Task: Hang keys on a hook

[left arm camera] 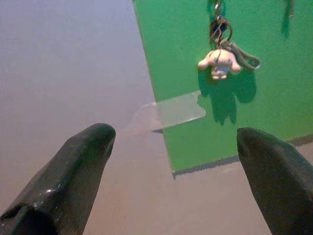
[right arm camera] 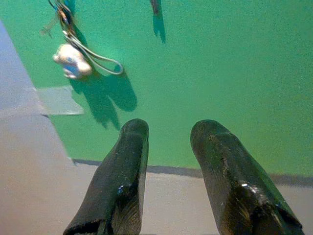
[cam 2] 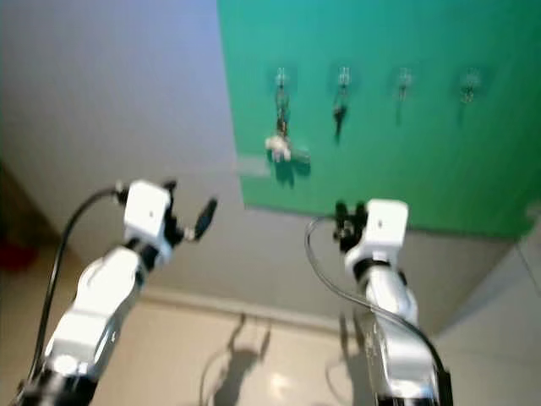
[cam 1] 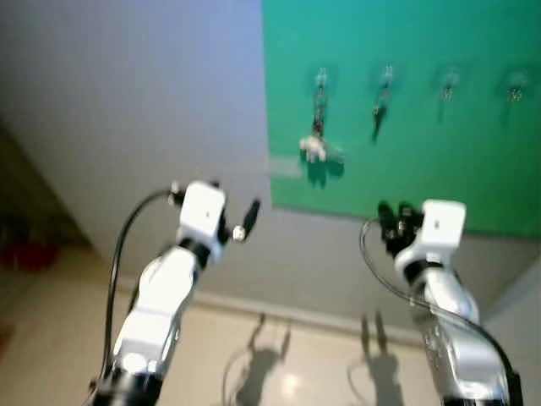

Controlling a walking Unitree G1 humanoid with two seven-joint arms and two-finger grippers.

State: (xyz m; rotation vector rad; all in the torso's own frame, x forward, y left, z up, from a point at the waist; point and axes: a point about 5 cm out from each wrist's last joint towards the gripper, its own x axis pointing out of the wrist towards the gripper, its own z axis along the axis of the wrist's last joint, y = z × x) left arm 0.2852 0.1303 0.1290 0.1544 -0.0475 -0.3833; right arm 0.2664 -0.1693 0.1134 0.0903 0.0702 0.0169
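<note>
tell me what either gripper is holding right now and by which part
Nothing is held. The left gripper is open and empty, the right gripper too. The keys with the white charm hang on the green board.

An indoor room, apparently a home hallway or entry corner, though little shows which. A plain pale grey wall (cam 1: 152, 101) meets a glossy cream floor (cam 1: 279, 372) at a white baseboard (cam 1: 287, 311). A green sheet (cam 1: 423, 169) is fixed to the wall, its edge held by clear tape (left arm camera: 171, 111). A row of four small hooks (cam 1: 386, 74) runs across it; a key bunch with a white moulded charm (cam 1: 314, 148) hangs from the first hook.
</note>
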